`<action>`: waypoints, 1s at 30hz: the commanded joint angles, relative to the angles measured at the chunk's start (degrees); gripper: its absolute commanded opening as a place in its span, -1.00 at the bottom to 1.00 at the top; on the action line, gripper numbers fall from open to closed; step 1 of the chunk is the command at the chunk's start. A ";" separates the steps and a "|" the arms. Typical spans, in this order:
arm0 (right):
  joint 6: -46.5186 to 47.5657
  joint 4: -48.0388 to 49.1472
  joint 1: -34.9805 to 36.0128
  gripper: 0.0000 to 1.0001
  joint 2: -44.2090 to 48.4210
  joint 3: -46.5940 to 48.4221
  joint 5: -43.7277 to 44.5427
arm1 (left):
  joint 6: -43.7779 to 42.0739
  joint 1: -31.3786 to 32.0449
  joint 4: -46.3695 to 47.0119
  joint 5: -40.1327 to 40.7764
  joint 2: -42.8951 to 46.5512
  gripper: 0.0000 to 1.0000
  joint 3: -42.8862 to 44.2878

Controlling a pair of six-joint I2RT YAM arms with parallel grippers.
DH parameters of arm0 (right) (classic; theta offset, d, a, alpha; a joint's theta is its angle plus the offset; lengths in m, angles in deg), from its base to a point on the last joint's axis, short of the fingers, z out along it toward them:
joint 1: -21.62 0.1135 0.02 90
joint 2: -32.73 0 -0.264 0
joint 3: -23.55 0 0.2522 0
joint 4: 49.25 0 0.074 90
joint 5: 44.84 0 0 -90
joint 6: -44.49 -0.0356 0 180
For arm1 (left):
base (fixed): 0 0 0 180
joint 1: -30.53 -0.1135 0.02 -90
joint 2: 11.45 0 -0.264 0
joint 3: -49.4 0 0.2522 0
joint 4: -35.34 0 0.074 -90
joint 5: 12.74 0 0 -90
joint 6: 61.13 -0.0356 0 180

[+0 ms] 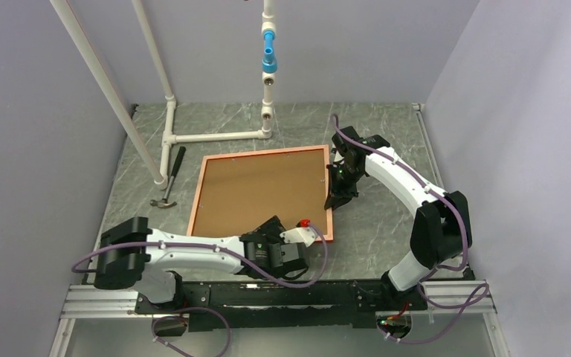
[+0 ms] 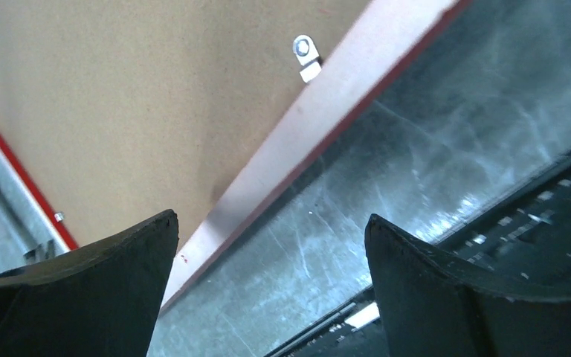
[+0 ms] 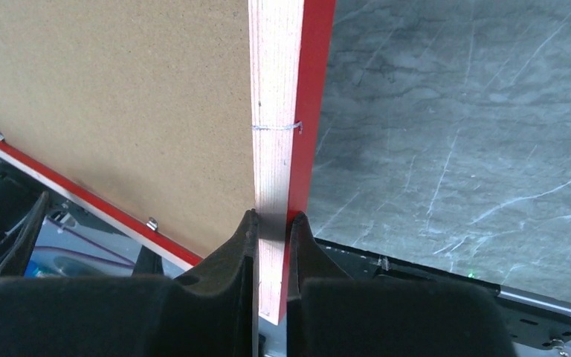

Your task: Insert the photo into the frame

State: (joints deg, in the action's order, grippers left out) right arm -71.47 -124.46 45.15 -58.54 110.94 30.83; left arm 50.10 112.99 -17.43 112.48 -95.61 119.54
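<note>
Only in the wrist views: right gripper [image 3: 271,220] tight on an edge of the frame [image 3: 276,111], left gripper [image 2: 271,217] agape nearby.

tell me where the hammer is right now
In the top view, the hammer lies left of the frame, beside the white pipe stand.

table [image 1: 386,223]: grey marble-patterned top, pale walls on three sides.
frame [image 1: 268,152]: near the middle of the top, pale wood face up, red along the outer edge, turned slightly askew to the table's edges.
backing board [image 1: 260,190]: brown, filling the frame's opening.
hammer [image 1: 172,175]: flat on the top just left of the frame, apart from it; dark handle pointing away, head nearer.
pipe stand [image 1: 215,137]: white tubing lying on the far left part, uprights rising from it.
rail [image 1: 89,301]: aluminium, along the near edge.
</note>
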 commanded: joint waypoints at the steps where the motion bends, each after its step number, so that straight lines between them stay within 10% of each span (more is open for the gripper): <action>1: -0.32 -0.63 -0.26 -1.00 3.32 3.29 -8.50 | 4.30 0.56 -2.90 9.92 -3.44 0.96 3.04; 23: -0.50 0.04 -0.51 -1.00 4.53 2.01 -12.06 | 23.85 0.40 -26.77 33.39 -9.01 0.05 11.98; 30: -0.50 1.09 -0.65 -0.52 5.93 2.73 -13.97 | 26.86 0.32 -32.81 37.48 -8.48 -0.54 16.58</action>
State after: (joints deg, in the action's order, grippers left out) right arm -72.49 -123.12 44.32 -55.98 111.07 20.54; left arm 72.75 113.60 -44.27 142.18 -106.54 131.43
